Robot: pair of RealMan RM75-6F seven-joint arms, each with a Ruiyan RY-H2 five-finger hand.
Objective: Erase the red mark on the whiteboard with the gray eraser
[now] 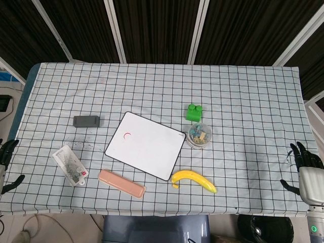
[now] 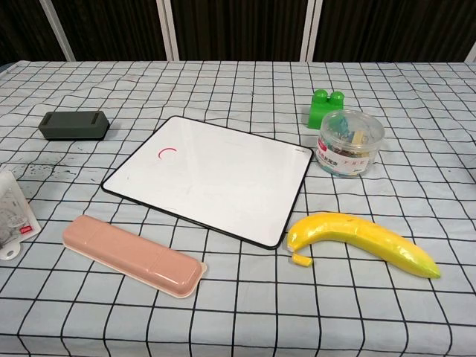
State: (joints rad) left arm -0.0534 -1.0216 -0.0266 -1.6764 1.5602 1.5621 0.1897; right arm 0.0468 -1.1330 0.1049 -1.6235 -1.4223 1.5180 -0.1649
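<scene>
The whiteboard (image 1: 146,145) (image 2: 210,175) lies flat near the table's middle, turned at an angle. A small curved red mark (image 1: 128,135) (image 2: 167,152) sits near its left corner. The gray eraser (image 1: 86,121) (image 2: 74,125) rests on the cloth to the board's left, nothing touching it. My left hand (image 1: 6,158) hangs at the table's left edge with fingers spread, holding nothing. My right hand (image 1: 306,169) is at the right edge, fingers apart and empty. Neither hand shows in the chest view.
A green block (image 1: 194,112) and a round tub of clips (image 1: 199,135) stand right of the board. A banana (image 1: 194,180) and a pink case (image 1: 121,183) lie toward the front edge. A clear packet (image 1: 70,165) lies at the front left.
</scene>
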